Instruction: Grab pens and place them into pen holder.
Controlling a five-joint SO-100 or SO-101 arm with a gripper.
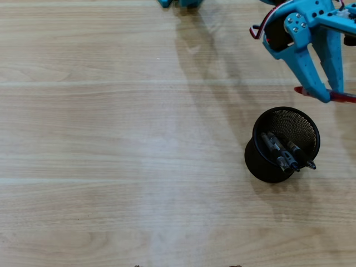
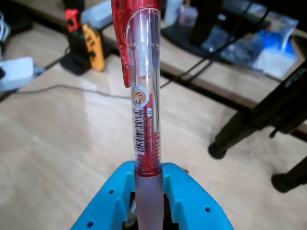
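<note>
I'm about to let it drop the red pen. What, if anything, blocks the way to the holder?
Nothing visible does. The pincer holds the red pen beside the pen holder; bare table lies between. Three pens already lean inside.

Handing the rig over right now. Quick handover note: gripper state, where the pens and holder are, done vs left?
Gripper: shut on the red pen, clamped at its frosted grip section, in the air.
Pen holder: on the table toward the right of the overhead view, upright; the gripper is just above and right of it.
Done: three dark pens lean inside the holder.
Left: bring the red pen over the holder's mouth and drop it in. No other pens lie on the table.
</note>
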